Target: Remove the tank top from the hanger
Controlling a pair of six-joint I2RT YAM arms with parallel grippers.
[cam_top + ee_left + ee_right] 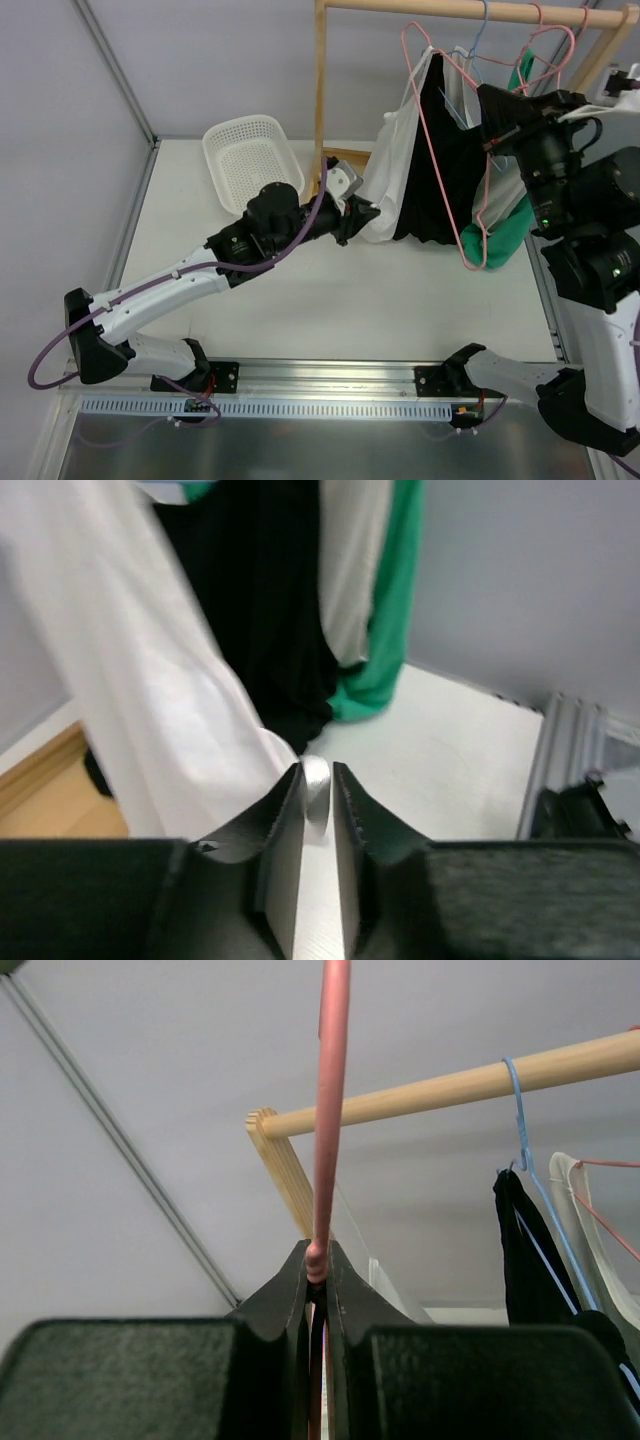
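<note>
The white tank top [400, 165] hangs from a pink wire hanger [432, 140] held off the wooden rail [450, 8] by my right gripper. My left gripper [368, 213] is at the top's lower left hem. In the left wrist view, a fold of the white tank top [150, 700] sits pinched between the narrowly parted jaws of the left gripper [317, 770]. My right gripper [493, 140] is up by the rack. In the right wrist view, the right gripper [318, 1255] is shut on the pink hanger [330, 1110], whose wire runs straight up from the fingertips.
A black garment [440, 170] and a green one [500, 240] hang right of the tank top. A blue hanger [520, 1110] hooks over the rail. A white basket [250, 155] stands at the back left, beside the rack's wooden post [320, 90].
</note>
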